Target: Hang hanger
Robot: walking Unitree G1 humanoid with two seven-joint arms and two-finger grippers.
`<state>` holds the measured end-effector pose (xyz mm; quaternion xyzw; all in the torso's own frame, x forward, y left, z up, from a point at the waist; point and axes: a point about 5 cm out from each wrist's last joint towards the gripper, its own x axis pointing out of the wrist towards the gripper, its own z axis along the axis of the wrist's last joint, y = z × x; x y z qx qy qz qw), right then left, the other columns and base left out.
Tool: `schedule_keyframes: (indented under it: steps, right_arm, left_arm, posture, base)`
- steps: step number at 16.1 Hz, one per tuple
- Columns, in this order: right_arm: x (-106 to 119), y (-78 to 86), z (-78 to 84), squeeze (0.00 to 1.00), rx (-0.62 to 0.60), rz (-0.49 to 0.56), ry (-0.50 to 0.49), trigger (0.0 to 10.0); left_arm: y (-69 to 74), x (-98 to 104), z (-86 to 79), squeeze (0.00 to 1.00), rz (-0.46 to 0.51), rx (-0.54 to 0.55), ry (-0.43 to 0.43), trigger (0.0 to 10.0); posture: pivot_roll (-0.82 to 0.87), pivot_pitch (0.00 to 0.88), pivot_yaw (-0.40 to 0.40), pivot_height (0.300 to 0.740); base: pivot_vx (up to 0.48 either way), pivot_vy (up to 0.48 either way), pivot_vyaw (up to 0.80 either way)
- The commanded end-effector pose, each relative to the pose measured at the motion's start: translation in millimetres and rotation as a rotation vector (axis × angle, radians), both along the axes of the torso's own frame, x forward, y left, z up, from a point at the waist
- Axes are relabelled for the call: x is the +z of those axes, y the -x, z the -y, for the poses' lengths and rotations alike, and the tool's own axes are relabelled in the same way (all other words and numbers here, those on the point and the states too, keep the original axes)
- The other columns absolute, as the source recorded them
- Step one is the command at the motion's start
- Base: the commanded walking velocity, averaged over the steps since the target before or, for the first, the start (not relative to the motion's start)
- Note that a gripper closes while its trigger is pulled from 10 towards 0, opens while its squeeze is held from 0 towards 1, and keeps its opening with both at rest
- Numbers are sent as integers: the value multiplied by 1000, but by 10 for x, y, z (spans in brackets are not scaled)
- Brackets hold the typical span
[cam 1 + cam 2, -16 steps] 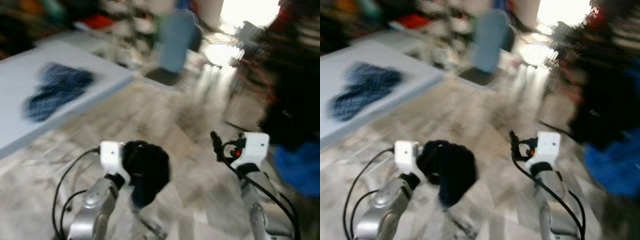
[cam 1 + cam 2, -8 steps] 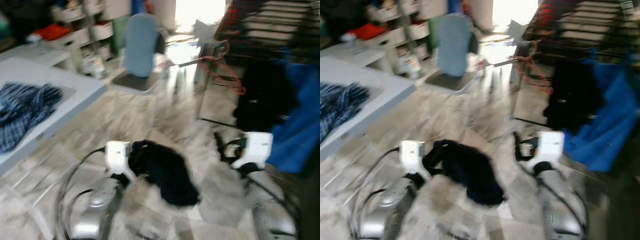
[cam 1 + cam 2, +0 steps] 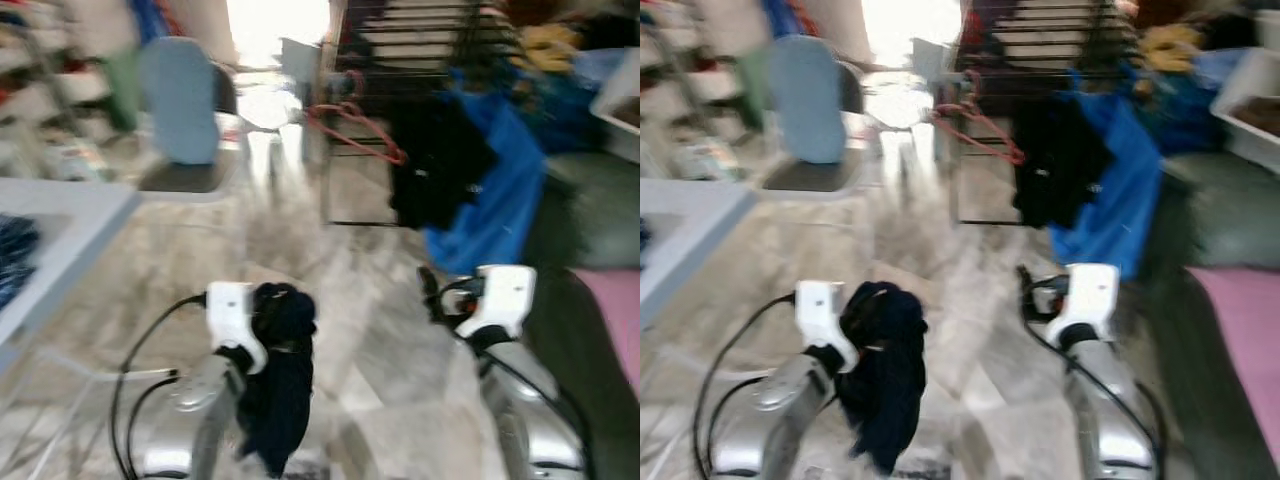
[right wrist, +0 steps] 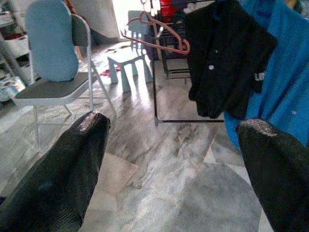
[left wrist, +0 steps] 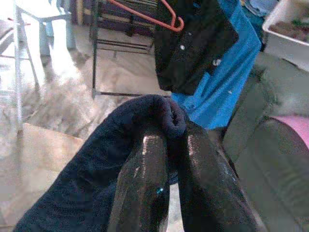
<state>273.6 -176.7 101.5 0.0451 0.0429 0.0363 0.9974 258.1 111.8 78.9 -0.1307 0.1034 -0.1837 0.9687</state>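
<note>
In the upper middle of the head views stands a dark drying rack (image 3: pixel 400 60), and from it hang a black shirt (image 3: pixel 435 165), a blue garment (image 3: pixel 500 190) just beside it and an empty red hanger (image 3: pixel 355 125) at the rack's left end. A folding chair (image 4: pixel 53 72) with a light blue back stands at the upper left, with a small pale stool (image 4: pixel 129 67) beyond it near the bright doorway. A grey sofa (image 3: pixel 1230 215) with a pink cushion (image 3: pixel 1245 340) lines the right edge, and the corner of a pale counter (image 3: pixel 60 235) juts in from the left edge.

Marble floor (image 3: pixel 370 300) lies open through the centre, from the arms up to the foot of the rack, bounded by the counter on the left and the sofa on the right.

The left hand (image 5: pixel 166 145) is clamped on a dark navy garment (image 3: pixel 280 380), which drapes down from the fingers at the lower left. The right hand (image 4: pixel 174 154) is spread wide with nothing in it, pointing toward the rack.

Compared with half a second ago, the whole picture has swung right: the rack sits nearer the centre, most of the counter has slipped out on the left, and the navy garment hangs straight down instead of trailing sideways.
</note>
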Motion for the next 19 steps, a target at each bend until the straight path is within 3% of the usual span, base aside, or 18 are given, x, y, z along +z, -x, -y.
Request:
schedule_keyframes:
  steps: [1,5,8,11,13,15,18,19]
  right_arm:
    - [29,-23,48,0,-13,7,15,10000]
    - [16,-23,46,0,-14,2,15,10000]
    - [18,-40,42,0,-7,2,16,10000]
    - [24,-72,43,0,13,2,26,10000]
    - [58,-112,40,0,19,13,31,10000]
    - [146,-151,17,0,24,45,33,10000]
    - [154,-100,2,0,34,48,30,10000]
    - [119,-12,-4,0,62,45,57,10000]
  left_arm:
    - [-15,36,68,0,13,-15,1,10000]
    - [-28,17,66,0,9,-9,-38,10000]
    - [-47,21,6,0,19,36,-62,10000]
    - [-51,-4,-186,0,-23,98,-84,10000]
    - [-85,22,-316,0,-10,143,-150,10000]
    - [-99,146,-299,0,79,124,-162,10000]
    - [-14,124,-291,0,96,146,-144,10000]
    - [68,100,-336,0,136,195,-204,10000]
  posture:
    - [-141,0,44,740]
    - [-141,0,44,740]
    - [-135,0,37,740]
    - [-113,0,20,740]
    - [-100,0,24,740]
    - [-90,0,39,740]
    - [-106,0,36,740]
    - [-107,0,32,740]
  base:
    - [0,461,-525]
    - [0,471,-225]
    - [0,0,0]
    - [0,0,0]
    - [0,0,0]
    - [0,0,0]
    - [0,0,0]
    - [0,0,0]
